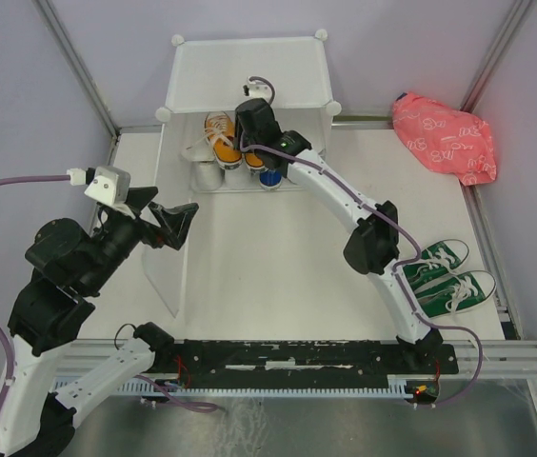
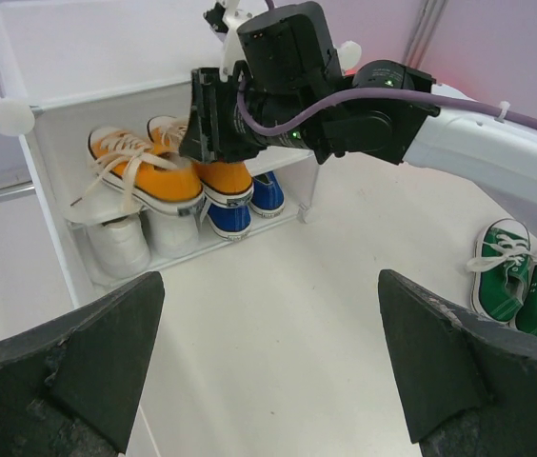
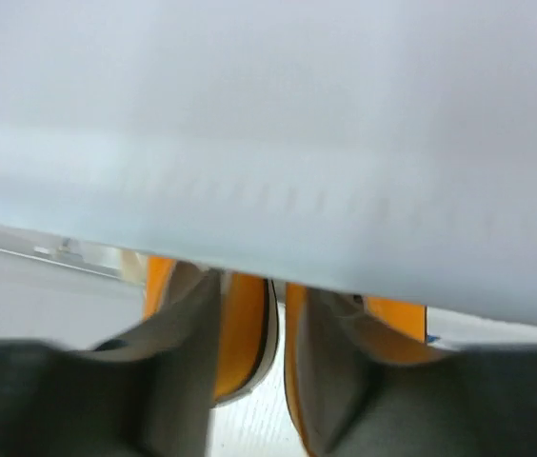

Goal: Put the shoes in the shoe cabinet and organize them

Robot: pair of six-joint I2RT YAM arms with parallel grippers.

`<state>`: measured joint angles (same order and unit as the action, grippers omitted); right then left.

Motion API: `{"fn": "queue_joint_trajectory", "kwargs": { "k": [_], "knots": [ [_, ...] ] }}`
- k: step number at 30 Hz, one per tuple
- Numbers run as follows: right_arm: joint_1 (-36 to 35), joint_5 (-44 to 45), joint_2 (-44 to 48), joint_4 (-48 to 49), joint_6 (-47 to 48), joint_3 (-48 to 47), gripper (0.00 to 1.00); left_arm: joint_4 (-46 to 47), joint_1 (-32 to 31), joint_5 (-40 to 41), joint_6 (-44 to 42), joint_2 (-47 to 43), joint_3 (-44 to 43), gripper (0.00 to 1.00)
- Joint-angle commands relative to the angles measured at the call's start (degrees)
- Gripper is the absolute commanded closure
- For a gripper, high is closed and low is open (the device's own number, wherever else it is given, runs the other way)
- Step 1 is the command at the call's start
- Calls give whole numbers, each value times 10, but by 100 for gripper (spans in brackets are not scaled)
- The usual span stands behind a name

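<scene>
The right fingers (image 3: 178, 352) stand apart around the adjoining sides of the two orange shoes (image 3: 245, 333) on the shelf (image 2: 288, 160), at the front edge of the shoe cabinet (image 1: 249, 71). The left fingers (image 2: 78, 362) gape wide, empty. Green shoes (image 1: 449, 278) sit by the right edge of the bench (image 1: 278, 267)

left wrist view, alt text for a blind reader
The right arm's fingers are at the orange shoes on the shelf of the shoe cabinet, white shoes and blue shoes beneath. Green shoes lie on the table at right; the left fingers spread open in front.
</scene>
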<state>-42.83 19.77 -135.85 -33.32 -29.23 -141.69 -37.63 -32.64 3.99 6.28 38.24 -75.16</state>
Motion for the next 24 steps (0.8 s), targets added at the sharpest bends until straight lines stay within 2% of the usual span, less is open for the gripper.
{"fn": "queue_joint_trajectory", "kwargs": {
  "k": [1, 5, 14, 17, 24],
  "knots": [
    [2, 16, 41, 105, -2, -12, 46, 9, 1, 2, -26, -2, -11, 1],
    [3, -2, 75, 132, 7, 31, 37, 9, 1, -2, -24, -2, -9, 1],
    [-25, -47, 165, 109, 51, 129, 33, 3, 1, 0, -22, -10, -5, 1],
    [-52, -47, 190, 99, 92, 166, 27, 1, 1, 1, -22, -12, -5, 1],
    [-86, -10, 176, 111, 118, 203, 28, -1, 1, -1, -14, -18, 6, 1]
  ]
}}
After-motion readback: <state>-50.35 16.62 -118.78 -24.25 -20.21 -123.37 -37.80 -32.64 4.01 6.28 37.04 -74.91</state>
